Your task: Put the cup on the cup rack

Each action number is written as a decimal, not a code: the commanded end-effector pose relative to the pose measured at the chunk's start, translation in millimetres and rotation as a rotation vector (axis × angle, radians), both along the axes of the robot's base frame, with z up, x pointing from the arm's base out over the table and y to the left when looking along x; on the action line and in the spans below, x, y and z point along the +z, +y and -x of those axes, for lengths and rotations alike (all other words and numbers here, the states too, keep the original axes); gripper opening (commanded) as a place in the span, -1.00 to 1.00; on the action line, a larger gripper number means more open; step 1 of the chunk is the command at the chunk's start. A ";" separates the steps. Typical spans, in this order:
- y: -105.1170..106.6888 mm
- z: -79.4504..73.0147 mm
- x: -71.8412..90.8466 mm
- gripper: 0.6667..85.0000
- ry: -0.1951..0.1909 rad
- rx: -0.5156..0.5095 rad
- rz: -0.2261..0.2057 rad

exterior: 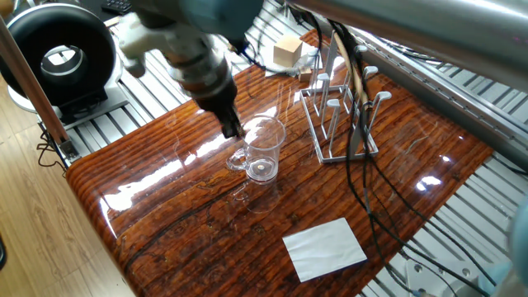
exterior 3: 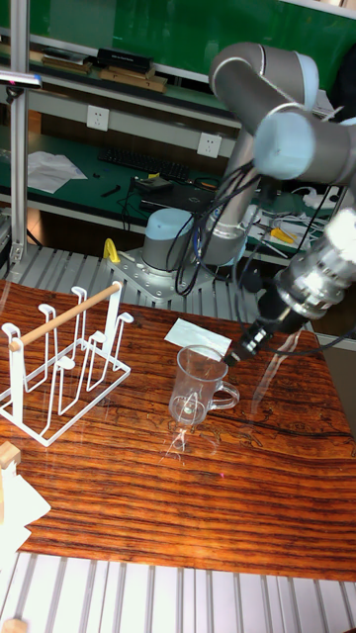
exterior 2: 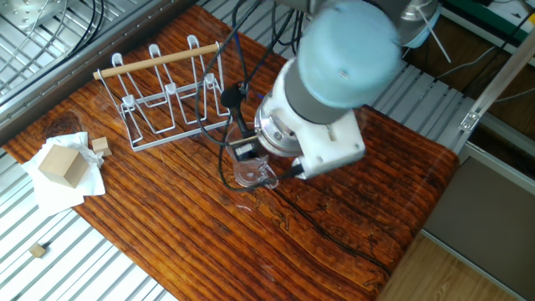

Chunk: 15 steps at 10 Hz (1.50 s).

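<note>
The cup (exterior: 262,153) (exterior 2: 251,173) (exterior 3: 198,384) is a clear glass with a side handle, standing upright on the wooden table with nothing holding it. My gripper (exterior: 230,129) (exterior 2: 245,150) (exterior 3: 240,346) hangs just above and beside the cup's rim, on the handle side, and is blurred by motion. Its dark fingers look pressed together with nothing between them. The cup rack (exterior: 342,115) (exterior 2: 167,96) (exterior 3: 64,361), white wire with a wooden rod handle, stands apart from the cup with bare pegs.
A white paper sheet (exterior: 324,247) lies near the table's edge. A wooden block (exterior 2: 60,163) rests on crumpled paper beyond the rack, with a small cube (exterior 2: 100,145) beside it. Black cables (exterior: 363,165) dangle over the table by the rack. A black round device (exterior: 58,54) sits off the table.
</note>
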State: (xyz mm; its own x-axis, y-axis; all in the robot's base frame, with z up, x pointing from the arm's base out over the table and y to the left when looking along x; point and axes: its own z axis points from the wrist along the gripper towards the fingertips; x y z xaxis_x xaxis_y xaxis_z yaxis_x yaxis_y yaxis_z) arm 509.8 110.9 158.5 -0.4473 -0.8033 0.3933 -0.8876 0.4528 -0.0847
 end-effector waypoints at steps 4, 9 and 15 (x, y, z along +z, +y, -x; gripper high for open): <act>-29.6 -20.2 33.0 -0.98 0.000 0.119 0.168; -51.4 -15.6 31.5 -0.98 0.074 0.217 0.230; -71.6 -18.1 42.2 -0.98 0.114 0.267 0.310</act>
State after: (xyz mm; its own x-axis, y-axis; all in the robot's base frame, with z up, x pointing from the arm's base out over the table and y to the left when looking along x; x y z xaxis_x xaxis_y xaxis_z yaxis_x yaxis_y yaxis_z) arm 527.9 42.3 200.8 -0.1962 -0.7230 0.6624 -0.9788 0.1849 -0.0881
